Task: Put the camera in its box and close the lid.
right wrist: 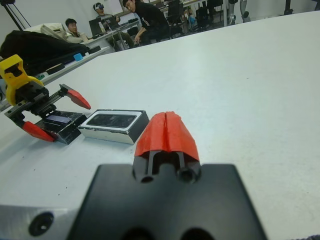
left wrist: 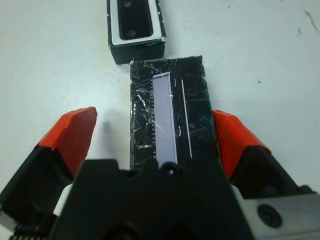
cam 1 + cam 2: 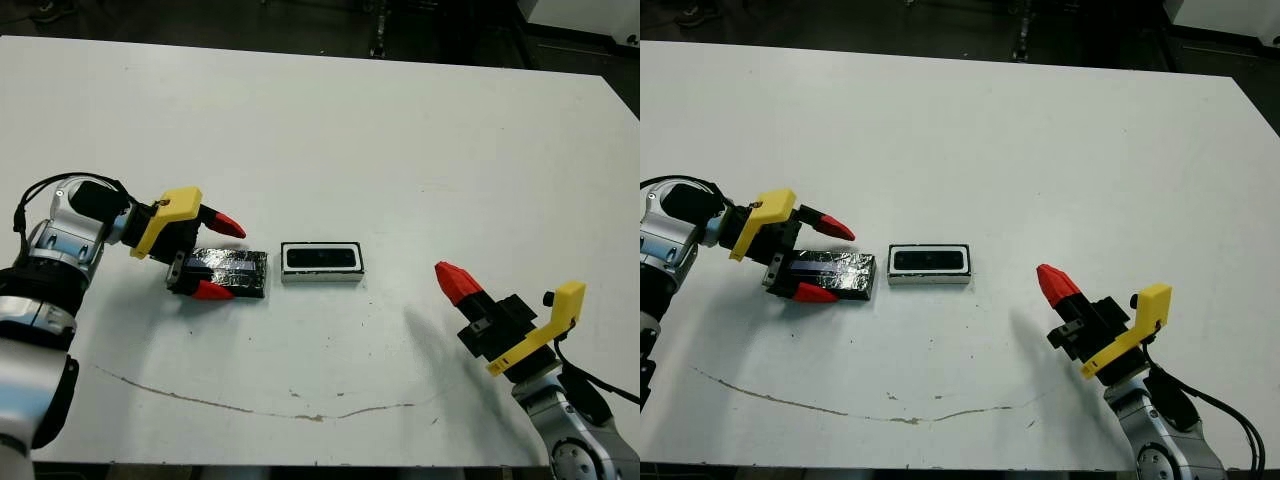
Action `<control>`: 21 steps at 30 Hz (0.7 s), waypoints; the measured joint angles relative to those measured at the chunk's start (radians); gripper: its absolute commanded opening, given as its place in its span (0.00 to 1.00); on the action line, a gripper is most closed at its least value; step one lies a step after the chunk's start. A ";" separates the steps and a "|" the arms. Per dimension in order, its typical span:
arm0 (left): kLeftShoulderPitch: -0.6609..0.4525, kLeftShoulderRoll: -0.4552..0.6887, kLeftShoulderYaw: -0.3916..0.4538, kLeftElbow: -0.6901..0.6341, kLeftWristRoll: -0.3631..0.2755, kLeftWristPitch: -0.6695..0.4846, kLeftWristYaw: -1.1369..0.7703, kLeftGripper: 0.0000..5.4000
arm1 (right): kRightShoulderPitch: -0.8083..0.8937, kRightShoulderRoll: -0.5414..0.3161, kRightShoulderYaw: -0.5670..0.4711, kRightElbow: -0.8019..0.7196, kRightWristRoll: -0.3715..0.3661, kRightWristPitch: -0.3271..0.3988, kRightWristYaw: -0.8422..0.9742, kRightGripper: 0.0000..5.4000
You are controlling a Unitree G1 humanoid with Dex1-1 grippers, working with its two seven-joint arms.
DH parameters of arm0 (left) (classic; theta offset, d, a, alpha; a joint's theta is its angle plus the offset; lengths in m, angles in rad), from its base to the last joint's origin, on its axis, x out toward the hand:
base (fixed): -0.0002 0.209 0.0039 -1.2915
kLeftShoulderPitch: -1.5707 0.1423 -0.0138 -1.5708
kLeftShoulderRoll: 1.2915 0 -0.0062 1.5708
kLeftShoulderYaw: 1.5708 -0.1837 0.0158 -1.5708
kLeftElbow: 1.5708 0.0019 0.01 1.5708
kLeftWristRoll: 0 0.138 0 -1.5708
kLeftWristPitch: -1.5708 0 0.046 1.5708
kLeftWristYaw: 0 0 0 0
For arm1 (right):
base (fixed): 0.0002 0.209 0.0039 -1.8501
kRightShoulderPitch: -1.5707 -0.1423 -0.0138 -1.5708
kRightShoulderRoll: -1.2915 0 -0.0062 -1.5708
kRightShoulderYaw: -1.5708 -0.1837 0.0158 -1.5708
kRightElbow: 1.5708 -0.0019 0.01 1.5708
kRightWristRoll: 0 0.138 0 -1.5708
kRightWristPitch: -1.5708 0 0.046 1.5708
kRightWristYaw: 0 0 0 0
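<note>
camera (image 3: 322,258) inside box (image 3: 322,276); lid (image 3: 233,272) beside

The left gripper (image 2: 150,145) covers the near end of the lid (image 2: 167,112) with its black body in its wrist view. The box (image 2: 136,27) is cut off by that picture's edge, so its far end can't be seen. The right arm (image 3: 575,430) runs out of the head view. People (image 1: 145,17) beyond the table can be made out in the right wrist view.
</note>
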 measured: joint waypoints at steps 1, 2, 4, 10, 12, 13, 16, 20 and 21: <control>0.004 0.000 0.000 -0.011 0.001 0.007 0.004 0.99 | 0.001 0.000 0.001 0.000 -0.001 0.000 0.000 0.00; 0.009 0.000 0.000 -0.021 0.003 0.015 0.007 0.97 | 0.002 0.000 0.001 0.000 -0.001 0.000 0.000 0.00; 0.016 0.000 -0.001 -0.030 0.004 0.023 0.007 0.93 | 0.003 0.000 0.001 0.000 -0.002 0.000 -0.001 0.00; 0.019 0.001 -0.015 -0.031 0.017 0.050 -0.018 0.77 | 0.003 0.000 0.001 0.001 0.000 0.000 0.000 0.00; 0.019 0.001 -0.017 -0.032 0.017 0.054 -0.022 0.71 | 0.003 0.000 0.001 0.001 0.002 0.000 0.000 0.00; 0.019 0.001 -0.017 -0.035 0.019 0.056 -0.020 0.69 | 0.003 0.000 0.001 0.000 0.002 0.000 0.000 0.00; 0.020 0.002 -0.018 -0.042 0.022 0.052 -0.016 0.61 | 0.004 0.000 0.001 0.000 0.002 0.000 -0.001 0.00; 0.021 0.002 -0.018 -0.039 0.023 0.038 -0.009 0.59 | 0.004 0.000 0.001 0.000 0.002 0.000 0.000 0.00; 0.021 0.002 -0.018 -0.039 0.023 0.038 -0.005 0.59 | 0.004 0.000 0.001 0.000 0.002 0.000 0.000 0.00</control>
